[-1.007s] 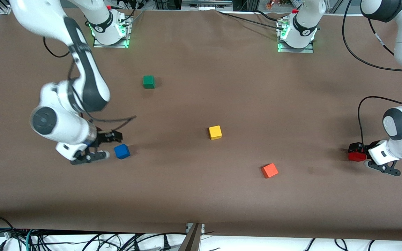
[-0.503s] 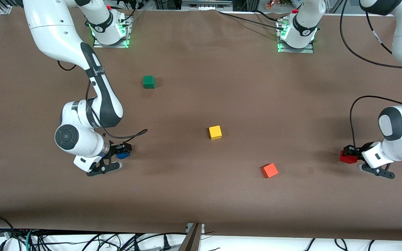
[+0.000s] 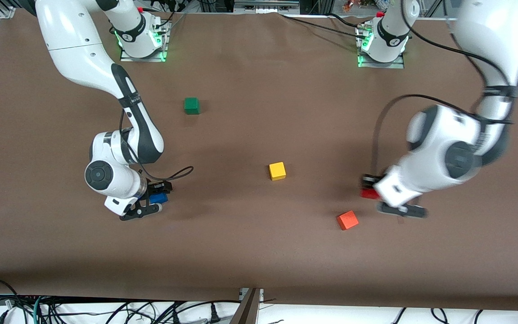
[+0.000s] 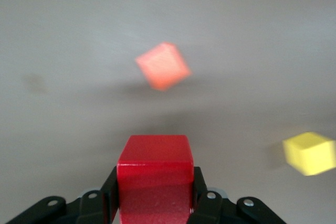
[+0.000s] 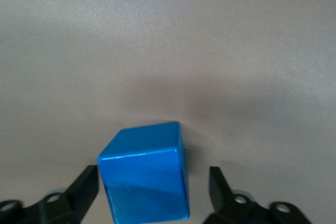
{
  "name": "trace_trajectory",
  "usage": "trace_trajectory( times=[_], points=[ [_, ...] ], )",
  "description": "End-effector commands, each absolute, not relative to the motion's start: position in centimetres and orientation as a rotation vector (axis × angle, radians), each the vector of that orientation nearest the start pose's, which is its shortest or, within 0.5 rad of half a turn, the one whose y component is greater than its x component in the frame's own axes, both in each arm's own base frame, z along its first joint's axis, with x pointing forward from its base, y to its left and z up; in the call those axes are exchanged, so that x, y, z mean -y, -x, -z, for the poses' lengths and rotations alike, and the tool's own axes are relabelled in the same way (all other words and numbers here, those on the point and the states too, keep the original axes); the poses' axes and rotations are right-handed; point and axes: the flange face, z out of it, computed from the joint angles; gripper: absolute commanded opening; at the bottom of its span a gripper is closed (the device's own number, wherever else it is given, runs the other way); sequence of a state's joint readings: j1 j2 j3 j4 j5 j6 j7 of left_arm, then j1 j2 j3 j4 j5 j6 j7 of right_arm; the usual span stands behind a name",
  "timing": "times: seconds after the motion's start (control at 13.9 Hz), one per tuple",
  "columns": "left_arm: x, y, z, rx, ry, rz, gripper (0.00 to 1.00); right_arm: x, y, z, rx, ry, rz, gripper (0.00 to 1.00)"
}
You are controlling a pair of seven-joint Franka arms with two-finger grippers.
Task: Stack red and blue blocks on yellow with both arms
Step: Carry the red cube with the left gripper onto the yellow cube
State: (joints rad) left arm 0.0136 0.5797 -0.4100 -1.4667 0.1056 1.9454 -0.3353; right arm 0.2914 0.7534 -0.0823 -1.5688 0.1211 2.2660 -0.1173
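Note:
My left gripper [image 3: 369, 191] is shut on the deep red block [image 3: 368, 194] and holds it over bare table close to the orange cube. In the left wrist view the red block [image 4: 155, 169] sits between the black fingers [image 4: 202, 195]. My right gripper [image 3: 158, 198] is open and low at the table, its fingers either side of the bright blue block [image 3: 158, 198]. The right wrist view shows the blue block [image 5: 144, 174] on the table with a gap to one finger [image 5: 220, 184]. The yellow cube [image 3: 277, 171] stands alone mid-table and also shows in the left wrist view [image 4: 310, 153].
An orange cube [image 3: 347, 220] lies nearer the front camera than the yellow cube, toward the left arm's end; it shows in the left wrist view [image 4: 163, 66]. A green cube [image 3: 191, 105] stands nearer the bases, toward the right arm's end.
My left arm has carried the red block from its end of the table toward the middle, up to the orange cube. My right gripper has come down so its fingers flank the blue block.

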Motion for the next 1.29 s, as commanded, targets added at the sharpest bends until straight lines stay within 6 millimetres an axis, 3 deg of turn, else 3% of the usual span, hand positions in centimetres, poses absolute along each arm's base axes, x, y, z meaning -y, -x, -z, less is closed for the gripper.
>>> trace_trajectory(
  times=[0.0, 0.07, 0.29, 0.43, 0.5, 0.65, 1.01, 1.22],
  points=[
    [31.7, -62.5, -34.8, 0.066, 3.193, -0.194, 0.0, -15.4, -68.2, -21.7, 0.421, 3.062, -0.071, 0.45],
    [35.2, -61.6, -33.5, 0.067, 3.2, -0.204, 0.0, -15.3, -68.8, -23.1, 0.416, 3.058, -0.099, 0.36],
    [42.0, -59.6, -30.6, 0.04, 3.225, -0.224, 0.0, -15.4, -70.1, -27.7, 0.43, 3.043, -0.205, 0.17],
    [44.8, -58.3, -28.8, 0.139, 3.24, -0.2, 0.0, -16.3, -70.1, -31.9, 0.442, 3.034, -0.242, 0.16],
    [45.7, -57.8, -27.9, 0.161, 3.242, -0.196, 0.0, -16.4, -69.7, -32.7, 0.45, 3.034, -0.275, 0.16],
    [45.6, -58.0, -27.6, 0.166, 3.244, -0.184, 0.0, -17.1, -69.3, -35.1, 0.461, 3.025, -0.244, 0.16],
    [44.9, -58.4, -26.8, 0.185, 3.224, -0.182, 0.0, -19.9, -68.9, -36.7, 0.39, 3.042, -0.205, 0.16],
    [44.4, -58.8, -26.5, 0.19, 3.212, -0.168, 0.0, -20.2, -69.0, -36.7, 0.381, 3.045, -0.189, 0.16]
  ],
)
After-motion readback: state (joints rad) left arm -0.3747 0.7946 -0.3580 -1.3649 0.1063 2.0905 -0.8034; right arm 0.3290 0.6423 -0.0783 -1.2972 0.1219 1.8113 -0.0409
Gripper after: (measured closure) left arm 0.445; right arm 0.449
